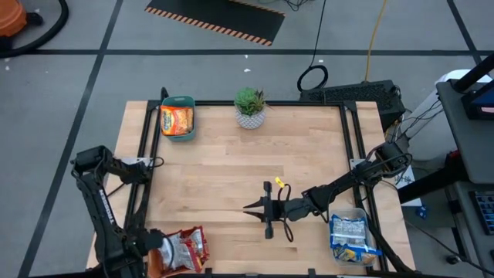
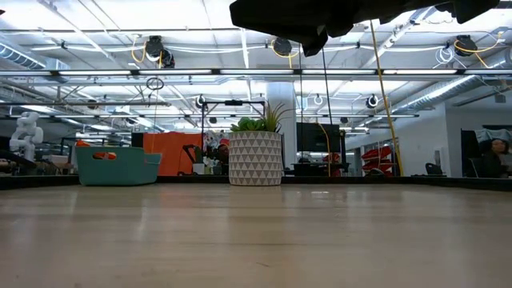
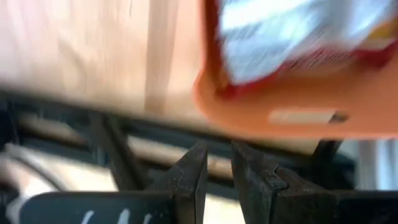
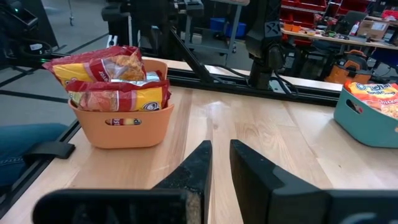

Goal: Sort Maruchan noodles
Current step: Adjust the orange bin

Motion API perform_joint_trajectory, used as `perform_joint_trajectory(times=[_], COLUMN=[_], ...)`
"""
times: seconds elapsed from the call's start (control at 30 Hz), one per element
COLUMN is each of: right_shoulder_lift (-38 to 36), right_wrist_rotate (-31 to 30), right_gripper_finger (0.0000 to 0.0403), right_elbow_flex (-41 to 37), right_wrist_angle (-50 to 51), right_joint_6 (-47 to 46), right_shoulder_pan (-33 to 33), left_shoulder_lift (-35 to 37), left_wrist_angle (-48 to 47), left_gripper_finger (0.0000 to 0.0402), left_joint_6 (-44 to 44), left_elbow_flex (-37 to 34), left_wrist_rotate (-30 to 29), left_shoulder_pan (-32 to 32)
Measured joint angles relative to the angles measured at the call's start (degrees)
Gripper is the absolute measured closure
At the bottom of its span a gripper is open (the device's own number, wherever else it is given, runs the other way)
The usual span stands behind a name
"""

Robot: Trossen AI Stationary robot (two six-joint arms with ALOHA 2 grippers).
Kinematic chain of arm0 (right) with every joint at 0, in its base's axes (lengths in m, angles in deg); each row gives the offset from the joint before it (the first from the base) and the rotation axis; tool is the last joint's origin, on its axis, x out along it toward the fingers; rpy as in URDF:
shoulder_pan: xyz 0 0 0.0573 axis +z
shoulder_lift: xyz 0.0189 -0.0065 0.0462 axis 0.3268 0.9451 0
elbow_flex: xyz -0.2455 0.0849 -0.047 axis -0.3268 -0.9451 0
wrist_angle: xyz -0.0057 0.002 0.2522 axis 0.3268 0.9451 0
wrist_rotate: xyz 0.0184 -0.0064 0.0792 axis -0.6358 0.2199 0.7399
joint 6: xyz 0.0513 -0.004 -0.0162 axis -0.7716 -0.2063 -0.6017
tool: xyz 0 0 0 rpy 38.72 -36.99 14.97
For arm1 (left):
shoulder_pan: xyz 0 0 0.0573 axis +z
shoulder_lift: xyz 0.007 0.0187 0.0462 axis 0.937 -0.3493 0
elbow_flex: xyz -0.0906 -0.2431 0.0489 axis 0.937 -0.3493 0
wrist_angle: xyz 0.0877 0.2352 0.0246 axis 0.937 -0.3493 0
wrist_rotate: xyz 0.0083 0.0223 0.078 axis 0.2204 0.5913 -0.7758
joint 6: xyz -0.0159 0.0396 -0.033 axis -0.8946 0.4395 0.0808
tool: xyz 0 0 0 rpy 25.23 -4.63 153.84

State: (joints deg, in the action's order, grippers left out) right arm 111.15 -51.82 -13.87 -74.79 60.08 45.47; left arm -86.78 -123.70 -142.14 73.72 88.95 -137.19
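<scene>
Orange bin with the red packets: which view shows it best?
The right wrist view: the orange bin stands whole, red packets piled inside. The high view catches it at the table edge, the left wrist view shows it blurred, the low view not at all.

I count three bins on the bench (image 1: 231,177): a teal bin (image 1: 178,119) at eleven o'clock, an orange bin (image 4: 121,127) at seven, a clear bin (image 1: 352,237) at five. Each holds noodle packets; two red packets (image 4: 118,94) show in the orange one. One potted plant (image 1: 250,107) at twelve. Two hands.
</scene>
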Motion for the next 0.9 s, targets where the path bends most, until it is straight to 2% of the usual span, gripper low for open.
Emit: perform_joint_trajectory(times=[0.07,0.13,0.2,0.3,0.5,0.67,0.9], right_shoulder_lift=[0.0,0.0,0.0,0.0,0.0,0.0,0.0], right_wrist_rotate=[0.0,0.0,0.0,0.0,0.0,0.0,0.0], right_gripper_finger=[0.0351,0.0351,0.0351,0.0351,0.0351,0.0351,0.0351], right_elbow_flex=[0.0,0.0,0.0,0.0,0.0,0.0,0.0], right_wrist_angle=[0.0,0.0,0.0,0.0,0.0,0.0,-0.2], right_joint_6=[0.0,0.0,-0.3,-0.2,0.0,0.0,0.4], right_shoulder_pan=[0.0,0.0,0.0,0.4,0.7,0.7,0.7], left_shoulder_lift=[0.0,0.0,-0.1,-0.2,-0.2,-0.2,0.4], left_wrist_angle=[2.0,8.4,15.6,18.3,14.1,6.1,-0.9], left_gripper_finger=[0.0324,0.0324,0.0324,0.0324,0.0324,0.0324,0.0324], left_joint_6=[1.2,2.9,4.3,3.0,-1.3,-3.1,0.5], left_elbow_flex=[0.5,-0.4,-1.9,-3.6,-5.0,-5.0,-3.8], left_wrist_rotate=[-5.1,-9.1,-8.4,-7.8,-4.4,-1.8,0.7], left_shoulder_pan=[-0.1,-0.5,-0.6,-1.0,-2.7,-3.1,-2.9])
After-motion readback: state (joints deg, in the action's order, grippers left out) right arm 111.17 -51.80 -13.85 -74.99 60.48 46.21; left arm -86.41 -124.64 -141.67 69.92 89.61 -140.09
